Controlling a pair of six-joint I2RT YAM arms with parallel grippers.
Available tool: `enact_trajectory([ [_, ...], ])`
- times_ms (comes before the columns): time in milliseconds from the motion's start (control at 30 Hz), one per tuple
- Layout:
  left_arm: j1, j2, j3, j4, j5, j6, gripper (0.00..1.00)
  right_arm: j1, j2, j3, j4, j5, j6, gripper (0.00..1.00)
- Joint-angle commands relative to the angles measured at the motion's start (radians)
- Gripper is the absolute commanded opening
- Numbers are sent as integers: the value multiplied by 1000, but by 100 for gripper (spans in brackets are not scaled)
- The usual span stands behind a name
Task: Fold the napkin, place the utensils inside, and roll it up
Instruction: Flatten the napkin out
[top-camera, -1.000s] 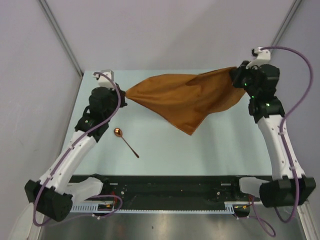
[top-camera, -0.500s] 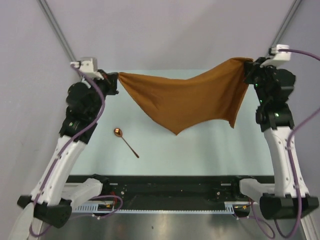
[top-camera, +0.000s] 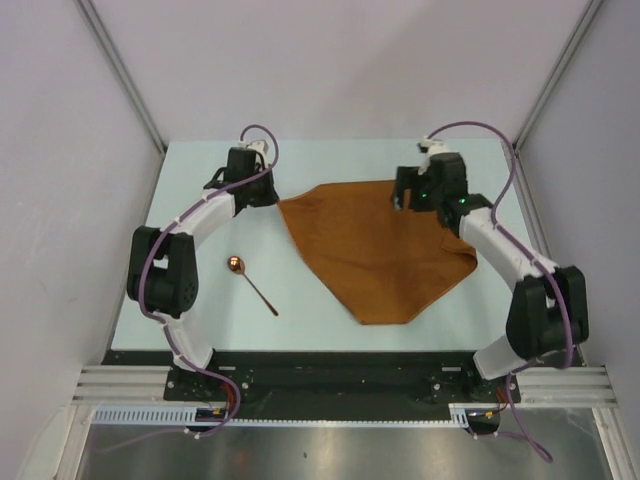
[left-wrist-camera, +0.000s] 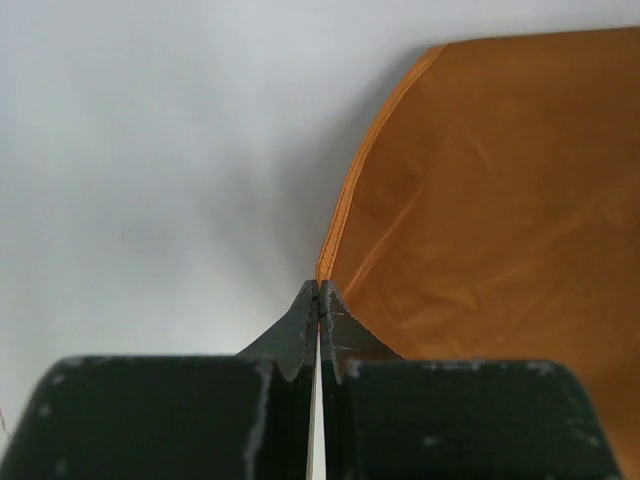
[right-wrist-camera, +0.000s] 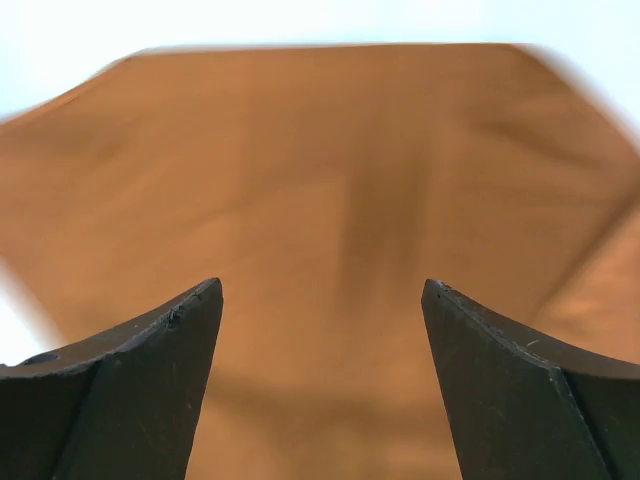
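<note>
We count one napkin (top-camera: 385, 250), lying from the middle of the one table (top-camera: 330, 160) out toward 4 o'clock, and one spoon (top-camera: 250, 283) at 8 o'clock. We count two arms, the left arm (top-camera: 195, 215) on the 9 o'clock side and the right arm (top-camera: 500, 250) on the 3 o'clock side. Each carries one gripper, so two: left gripper (left-wrist-camera: 319, 300) and right gripper (right-wrist-camera: 322, 285).
</note>
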Motion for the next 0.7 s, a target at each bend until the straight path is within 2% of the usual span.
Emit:
enact_trajectory([
  [0,6,-43,67,-2,39,14,0,183,-171,-102,-110,127,68,86],
  [100,10,-57,39,19,42,-5,0,253,-228,-160,-202,155,127,81],
  [333,21,-48,48,21,81,-16,0,556,-309,-191,-406,170,255,68],
  [367,21,-51,45,21,84,-17,0,634,-309,-200,-419,176,276,68],
  [500,21,-68,45,22,101,-20,0,800,-317,-287,-466,233,402,74],
  [667,23,-78,53,19,130,-32,0,928,-309,-363,-421,274,499,78],
])
